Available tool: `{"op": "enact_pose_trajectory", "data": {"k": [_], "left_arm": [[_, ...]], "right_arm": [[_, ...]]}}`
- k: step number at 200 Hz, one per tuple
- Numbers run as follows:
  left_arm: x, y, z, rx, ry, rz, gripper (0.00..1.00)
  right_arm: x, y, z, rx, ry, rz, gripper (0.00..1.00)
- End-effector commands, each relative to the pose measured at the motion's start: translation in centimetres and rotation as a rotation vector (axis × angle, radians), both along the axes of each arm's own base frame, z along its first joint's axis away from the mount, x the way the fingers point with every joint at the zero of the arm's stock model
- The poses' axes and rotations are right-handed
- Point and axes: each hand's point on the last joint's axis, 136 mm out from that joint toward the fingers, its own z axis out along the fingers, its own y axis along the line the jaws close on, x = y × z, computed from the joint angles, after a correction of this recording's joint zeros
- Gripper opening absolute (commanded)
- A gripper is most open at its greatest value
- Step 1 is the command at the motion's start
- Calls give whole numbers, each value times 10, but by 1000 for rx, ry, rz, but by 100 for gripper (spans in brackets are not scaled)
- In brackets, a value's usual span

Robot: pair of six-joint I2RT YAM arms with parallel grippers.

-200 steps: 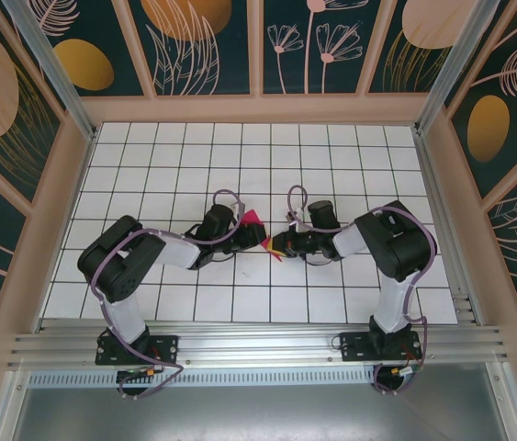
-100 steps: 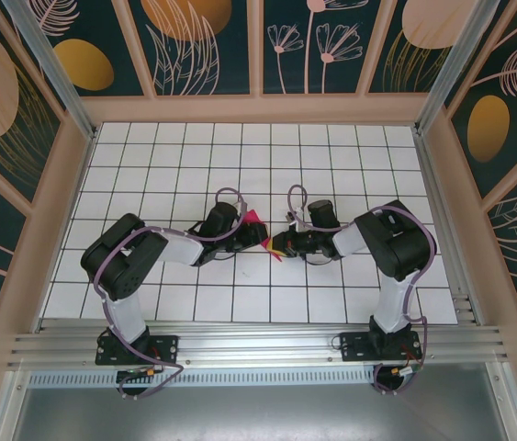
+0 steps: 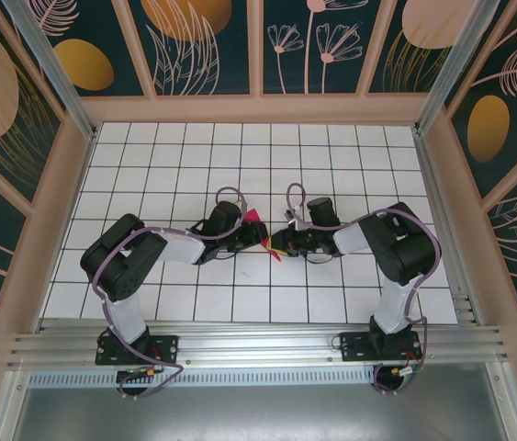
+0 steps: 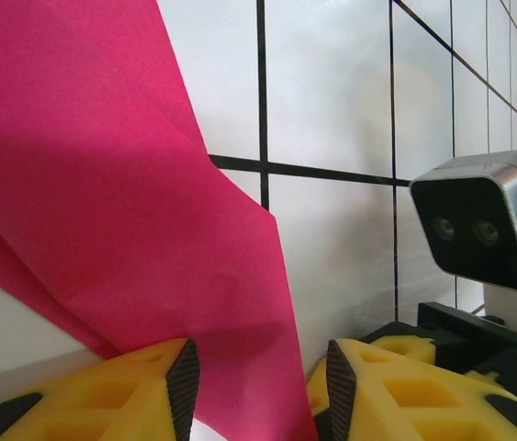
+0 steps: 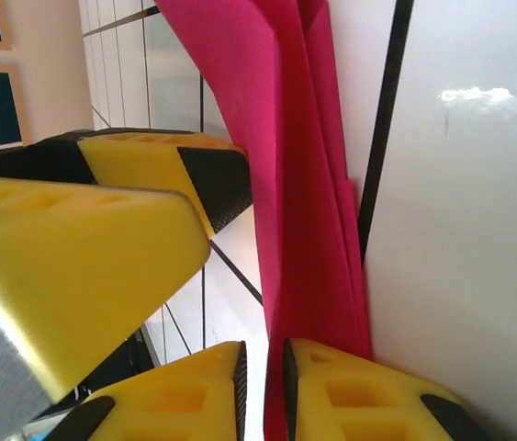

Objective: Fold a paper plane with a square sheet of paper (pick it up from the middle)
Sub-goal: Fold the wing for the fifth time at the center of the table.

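- Step in hand, as judged: a fold partway through the plane. The paper is already creased into several layers, but no finished dart is seen.
- The paper is found at the middle of the table, between the 2 grippers, which meet almost tip to tip. It appears to be lifted off the tiles, at least in part.
- Left gripper: the jaws are set well apart. The paper passes through the gap and is not pinched, though its edge runs close to 1 pad.
- Right gripper: the jaws are parted by a narrow slit. The layered edge of the paper is lodged in it against 1 pad, and a thin light strip shows beside the other, so no firm clamp is judged to be in place.
- Next move, as judged: a sure hold must be taken by 1 gripper before the paper is shifted, since a thin sheet that is loosely lodged can slip or sag. The layers must be kept aligned so that the crease lands straight.
- Risk, as judged: the 2 grippers are crowded together, so a knock or a torn edge is possible.
- Count: 1 paper, 2 grippers, and 2 yellow fingers on each. 1 camera on the right arm is seen from the left wrist.
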Motion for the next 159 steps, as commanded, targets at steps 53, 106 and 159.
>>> {"op": "enact_pose_trajectory", "data": {"k": [53, 106, 159], "left_arm": [[0, 22, -21, 93, 50, 76, 43], [0, 21, -22, 99, 62, 79, 43], [1, 21, -23, 101, 78, 89, 42]], "right_arm": [[-4, -4, 14, -72, -188, 97, 23], [3, 1, 20, -162, -317, 106, 25], [6, 0, 14, -304, -433, 108, 25]]}}
